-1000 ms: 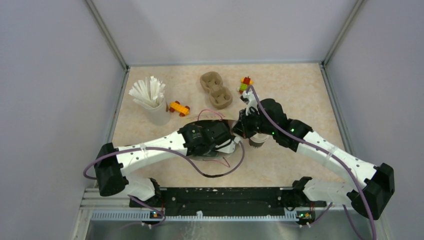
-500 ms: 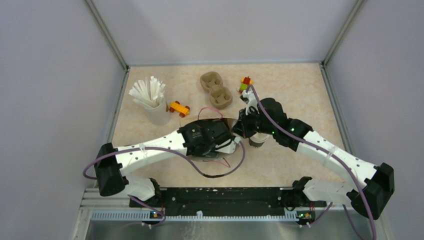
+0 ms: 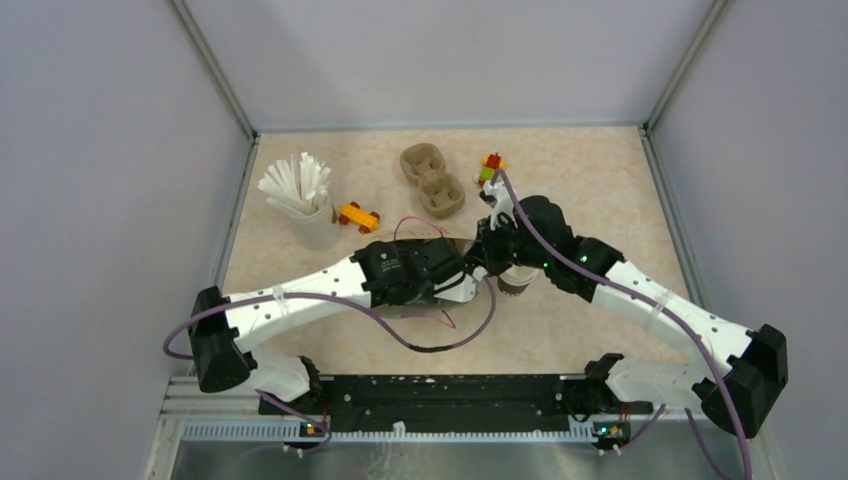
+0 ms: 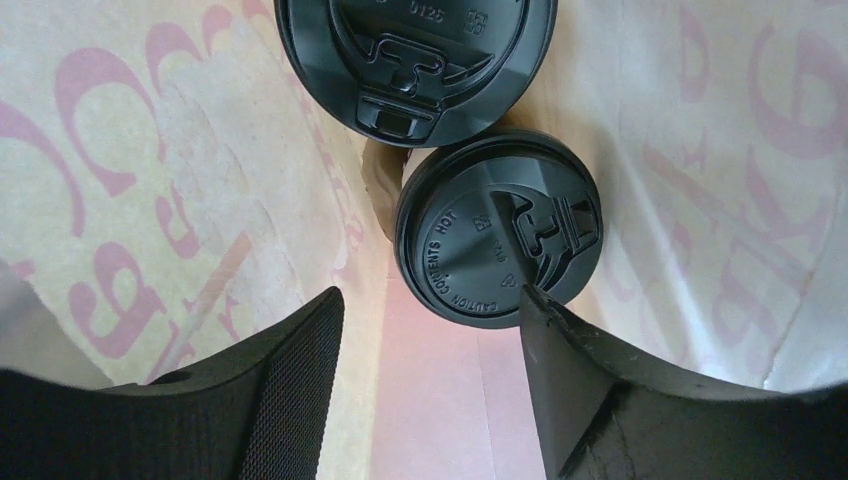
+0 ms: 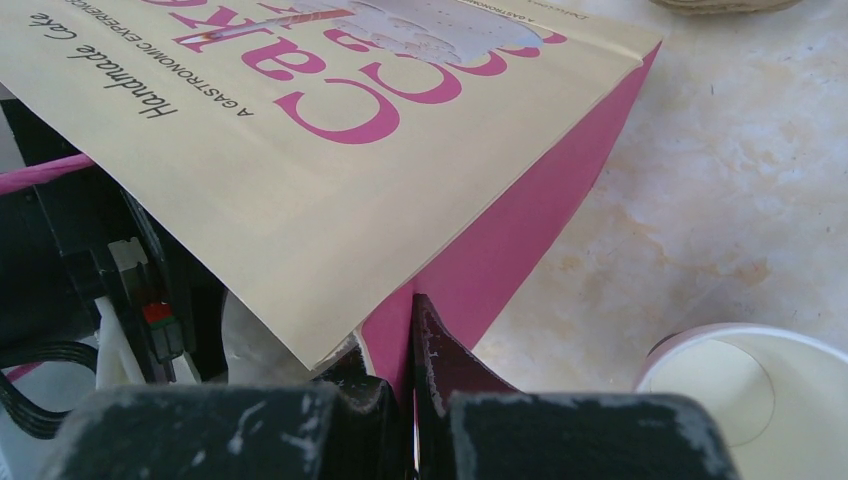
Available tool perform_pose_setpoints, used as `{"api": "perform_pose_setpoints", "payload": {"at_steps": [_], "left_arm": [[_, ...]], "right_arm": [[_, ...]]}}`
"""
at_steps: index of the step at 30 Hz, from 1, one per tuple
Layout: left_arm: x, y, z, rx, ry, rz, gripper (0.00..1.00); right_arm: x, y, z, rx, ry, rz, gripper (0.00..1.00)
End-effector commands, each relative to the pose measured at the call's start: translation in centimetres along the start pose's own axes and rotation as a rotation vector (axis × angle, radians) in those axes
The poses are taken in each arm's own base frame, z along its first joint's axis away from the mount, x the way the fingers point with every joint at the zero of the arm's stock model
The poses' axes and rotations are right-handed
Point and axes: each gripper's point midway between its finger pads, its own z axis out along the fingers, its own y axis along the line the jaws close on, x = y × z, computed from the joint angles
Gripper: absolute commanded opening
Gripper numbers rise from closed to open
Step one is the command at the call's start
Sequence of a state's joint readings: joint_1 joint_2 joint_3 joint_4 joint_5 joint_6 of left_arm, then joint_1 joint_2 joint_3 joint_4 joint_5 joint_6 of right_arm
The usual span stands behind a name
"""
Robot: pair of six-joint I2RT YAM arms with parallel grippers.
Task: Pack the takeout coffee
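left tool (image 4: 430, 295) released inside bag (image 4: 150, 180) above lidded cup (image 4: 497, 228) | right tool (image 5: 412, 300) clenched on bag edge | risk: finger snags lid, tips cup; edge slips, bag collapses

Stick-filled beige cup (image 3: 318, 228), pulp tray (image 3: 432, 181), orange brick toy (image 3: 358, 216), red-green brick toy (image 3: 490, 167)

Far lid (image 4: 415, 50) runs off the top edge, bag (image 5: 300, 180) and open cup (image 5: 760, 400) get clipped by the frame too.
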State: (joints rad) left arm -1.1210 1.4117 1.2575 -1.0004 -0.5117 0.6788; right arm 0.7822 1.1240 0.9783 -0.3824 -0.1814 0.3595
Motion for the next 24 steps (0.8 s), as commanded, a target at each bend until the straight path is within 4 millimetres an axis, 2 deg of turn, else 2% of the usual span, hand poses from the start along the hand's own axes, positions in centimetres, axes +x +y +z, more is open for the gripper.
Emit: {"api": "perform_pose_setpoints", "payload": {"at_steps": [1,4,11,16,20,22,24], "left_arm": [[-0.8,0.4,-0.8,0.009,-0.035,-0.024,0.69],[-0.7,-0.2,-0.7,0.031,-0.038,-0.026,0.61],[0.1,-0.9,-0.6,0.053,-0.007,-0.012,0.18],[0.5,-1.4,-0.8,0.074,-0.004,-0.009,0.03],[0.1,-1.5,-1.2,0.103,-0.014,-0.016,0.04],[-0.2,-1.5,-1.4,0.118,-0.024,-0.023,0.07],[-0.6,-1.4,-1.5,0.126,-0.033,-0.03,0.15]], "right_arm": [[-2.7,1.0,-0.3,-0.029,-0.072,-0.02,0.0],[-2.7,0.9,-0.2,-0.029,-0.07,-0.017,0.0],[-2.7,0.9,0.0,-0.03,-0.069,-0.011,0.0],[-2.8,0.9,0.2,-0.029,-0.068,-0.012,0.0],[-2.8,0.9,0.3,-0.03,-0.065,-0.01,0.0],[-2.7,0.9,0.4,-0.031,-0.063,-0.008,0.0],[-2.8,1.0,0.5,-0.031,-0.065,-0.009,0.0]]}}
